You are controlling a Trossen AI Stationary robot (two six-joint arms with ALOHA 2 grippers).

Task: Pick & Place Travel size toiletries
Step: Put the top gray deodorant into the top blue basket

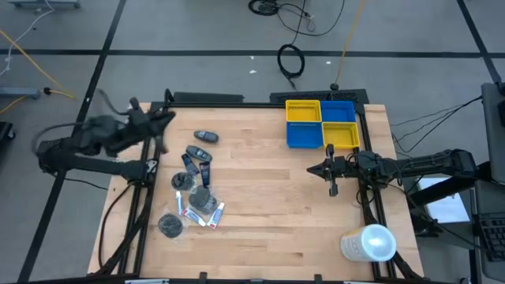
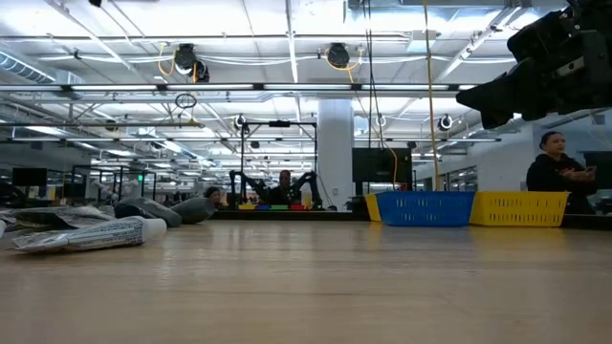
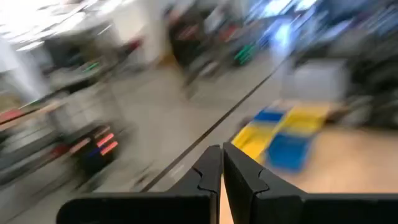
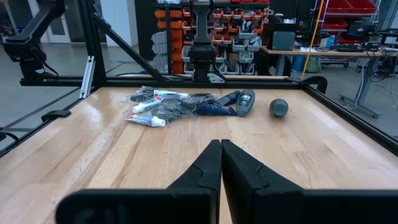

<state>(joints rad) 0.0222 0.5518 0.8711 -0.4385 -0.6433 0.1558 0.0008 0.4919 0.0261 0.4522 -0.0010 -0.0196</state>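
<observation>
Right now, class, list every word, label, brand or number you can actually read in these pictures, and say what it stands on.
None can be read.
White tubes: red and blue marks, too small to read.
Dark mini bottles: no legible label.
Yellow and blue bins: no lettering visible.
Big white cylinder: no print visible.
Room shelves beyond the table: too far to read.

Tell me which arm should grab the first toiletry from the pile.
Left, probably. The toiletries lie on the table's left half, close below the left gripper. The right gripper waits across the table, beside the bins. Both jaws are shut.
</observation>
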